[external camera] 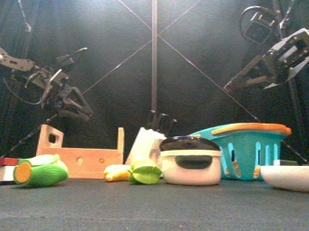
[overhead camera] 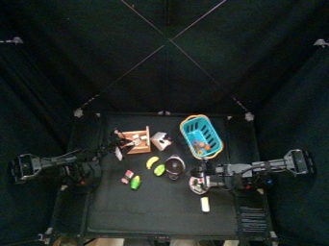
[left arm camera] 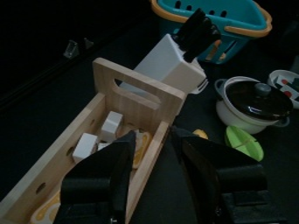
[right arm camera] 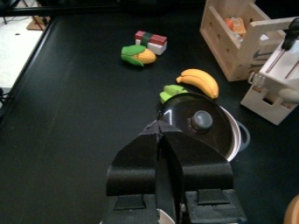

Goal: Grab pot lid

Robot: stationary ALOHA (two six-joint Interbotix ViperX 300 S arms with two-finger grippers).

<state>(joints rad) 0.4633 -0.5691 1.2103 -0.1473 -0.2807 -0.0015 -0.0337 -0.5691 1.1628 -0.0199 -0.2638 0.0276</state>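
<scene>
Right wrist view shows my right pincer (right arm camera: pixel 165 134) with its black jaws nearly pressed together, holding nothing, tips just above the rim of the small round black pot lid (right arm camera: pixel 201 122). That lid sits on the white round pot (external camera: pixel 191 163), beside a yellow banana (right arm camera: pixel 200 81). My left pincer (left arm camera: pixel 163 154) stands open over the wooden crate (left arm camera: pixel 82 149).

Basket (left arm camera: pixel 212 19) cut by the left wrist view's edge, knife block (right arm camera: pixel 277 77) cropped in the right wrist view
</scene>
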